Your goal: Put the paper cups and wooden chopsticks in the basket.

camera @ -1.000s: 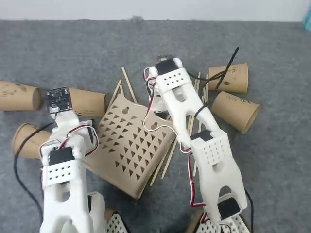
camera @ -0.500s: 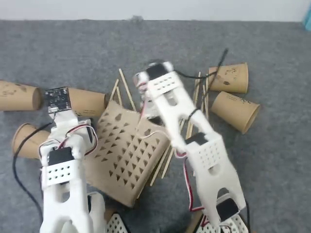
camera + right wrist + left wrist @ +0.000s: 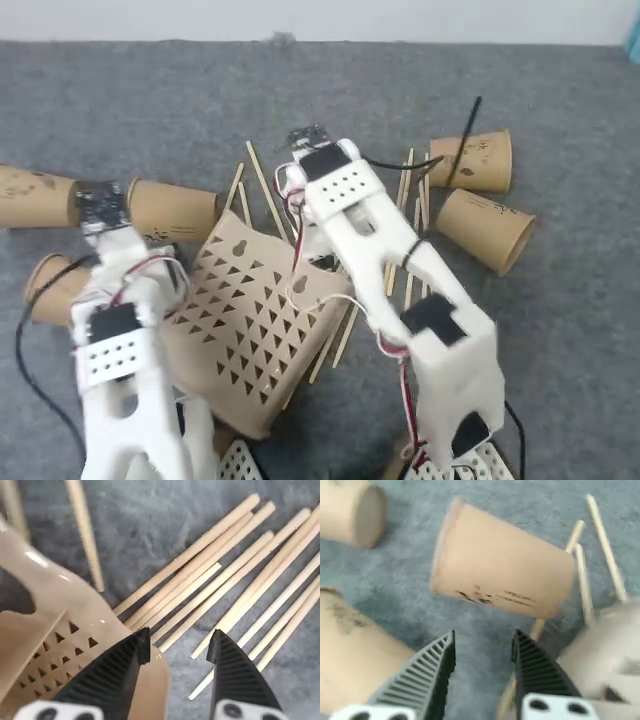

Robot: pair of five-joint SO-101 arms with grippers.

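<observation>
The tan perforated basket [image 3: 260, 320] lies tilted in the middle of the grey carpet. My left gripper [image 3: 482, 652] hangs open just short of a paper cup [image 3: 505, 577] lying on its side; two more cups [image 3: 35, 195] [image 3: 55, 285] lie near it. My right gripper [image 3: 177, 650] is open at the basket's far rim [image 3: 65, 645], one finger over the rim and the other over a fan of wooden chopsticks [image 3: 225, 595]. Two further cups [image 3: 475, 160] [image 3: 485, 230] lie at the right.
Loose chopsticks [image 3: 260, 185] lie behind the basket and others [image 3: 340, 340] stick out along its right side. A black cable [image 3: 462, 140] crosses the right-hand cups. Open carpet stretches along the back and far right.
My right arm swung left over the basket's far rim. The basket shifted and tilted toward the front left. My left arm barely moved.
</observation>
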